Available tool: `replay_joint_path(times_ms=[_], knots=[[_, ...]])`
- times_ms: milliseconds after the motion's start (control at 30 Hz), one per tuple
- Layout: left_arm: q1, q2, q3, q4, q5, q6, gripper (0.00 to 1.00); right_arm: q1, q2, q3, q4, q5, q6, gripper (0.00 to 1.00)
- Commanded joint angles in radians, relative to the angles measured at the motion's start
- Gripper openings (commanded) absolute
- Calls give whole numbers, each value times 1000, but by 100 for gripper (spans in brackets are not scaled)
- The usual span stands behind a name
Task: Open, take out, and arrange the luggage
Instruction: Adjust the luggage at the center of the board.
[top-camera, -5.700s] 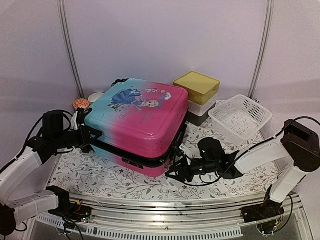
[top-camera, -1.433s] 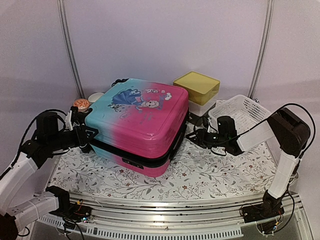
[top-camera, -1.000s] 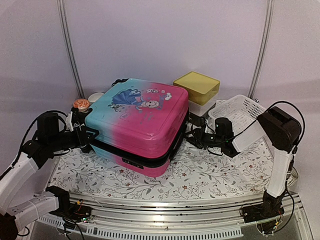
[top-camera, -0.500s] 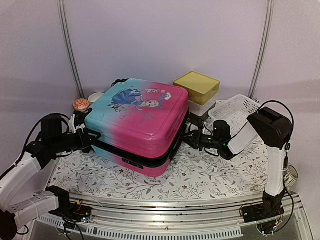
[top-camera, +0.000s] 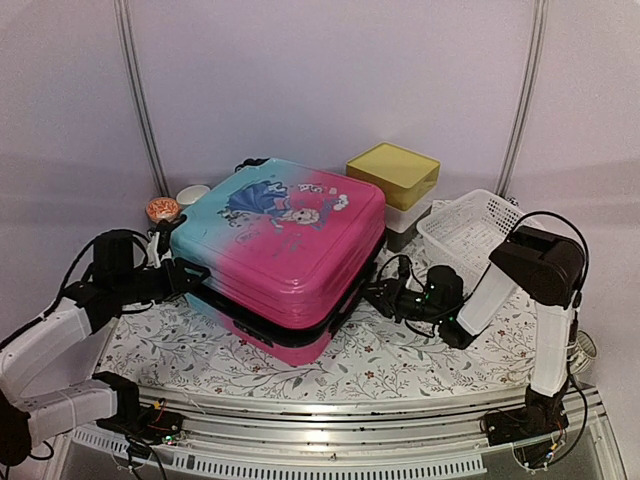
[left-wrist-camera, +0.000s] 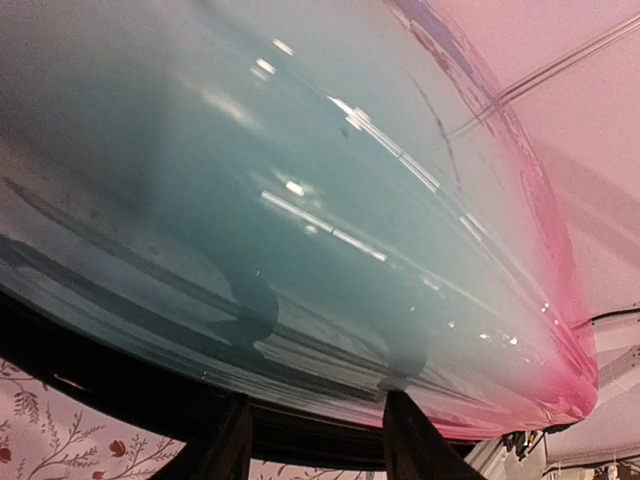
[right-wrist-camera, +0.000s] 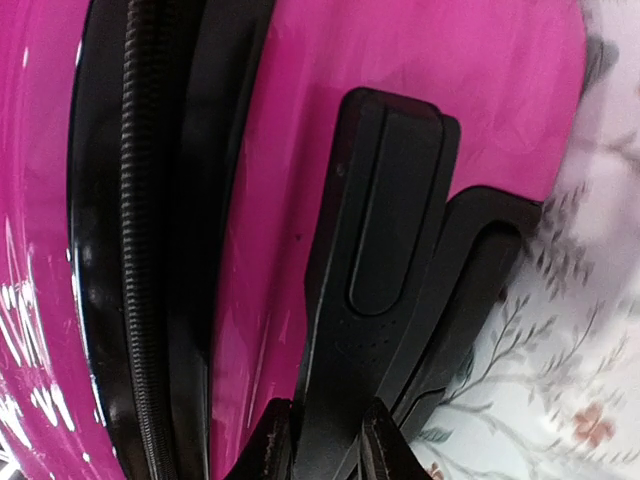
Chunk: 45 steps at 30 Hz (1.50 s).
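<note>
on worktop (top-camera: 400, 360) | luggage (top-camera: 280, 240): stiff, slick shell i'd guess | right claw (right-wrist-camera: 328, 440) pinches handle (right-wrist-camera: 385, 220), likely best hold | left claw (left-wrist-camera: 315, 450) half-wide at zip (left-wrist-camera: 100, 375)

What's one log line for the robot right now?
luggage: closed | right gripper: clamped on side handle | left gripper: open, against turquoise side

Readable text: none in any view.
Luggage (top-camera: 280, 250) lid: a cartoon girl print (top-camera: 283, 200) sits towards the far edge; the small marks beside her are too blurred to read.
Luggage side, seen close up: glossy shell and black zipper band, with no legible lettering.
</note>
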Motion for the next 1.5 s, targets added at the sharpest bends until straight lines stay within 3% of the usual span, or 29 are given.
replay_joint_path(times_ms=[0, 200, 333, 467, 733, 833, 1100, 1167, 1267, 1367, 1467], knots=[[16, 80, -6, 140, 3, -17, 47, 212, -40, -34, 87, 20, -28, 12], [45, 220, 60, 245, -12, -20, 47, 355, -50, -17, 113, 98, -25, 13], [64, 260, 96, 277, -38, -32, 47, 375, -170, -27, -49, 164, -120, 36], [76, 219, 70, 283, -81, -51, 50, 377, -240, -87, -81, 243, -164, 53], [81, 36, -2, 178, -129, -28, 54, 361, -330, -175, -138, 312, -225, 55], [81, -48, -8, 108, -129, -9, 54, 317, -410, -201, -237, 324, -294, 55], [81, -201, -29, -23, -84, 5, 54, 50, -689, -223, -516, 257, -477, 56], [80, -212, -38, -31, -56, 1, 54, -8, -723, -182, -579, 218, -524, 64], [81, -213, -48, -32, -5, -3, 55, -85, -733, -84, -691, 143, -613, 85], [80, -205, -58, -19, 34, -14, 56, -148, -704, 22, -781, 76, -668, 97], [81, -198, -71, 4, 64, -30, 57, -208, -660, 92, -799, 17, -680, 99]])
